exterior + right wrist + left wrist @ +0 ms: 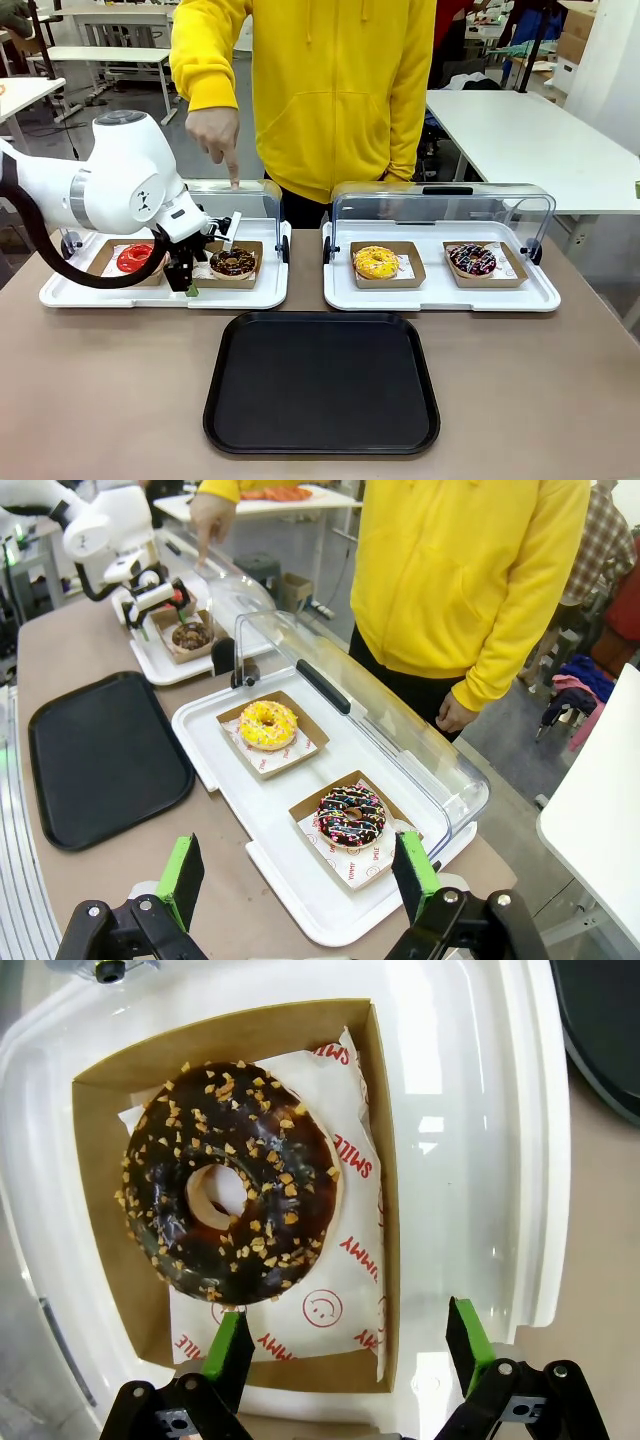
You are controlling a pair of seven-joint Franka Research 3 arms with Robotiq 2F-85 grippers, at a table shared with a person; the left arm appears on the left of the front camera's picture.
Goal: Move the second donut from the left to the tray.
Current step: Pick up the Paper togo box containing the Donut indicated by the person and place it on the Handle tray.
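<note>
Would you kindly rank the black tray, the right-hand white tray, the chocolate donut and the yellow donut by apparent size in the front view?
1. black tray, though it lies nearest the camera
2. right-hand white tray
3. chocolate donut and yellow donut: they look alike, so unranked

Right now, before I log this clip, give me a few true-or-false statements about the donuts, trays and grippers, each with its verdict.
1. The chocolate donut sits in its cardboard box. True.
2. The left gripper is shut on that donut. False: its jaws stand open at the box's near edge and hold nothing.
3. The person's hand points down toward the left white tray. True.
4. The yellow donut lies on the black tray. False: it sits in a box on the right white tray.
5. The right gripper is open. True.
</note>
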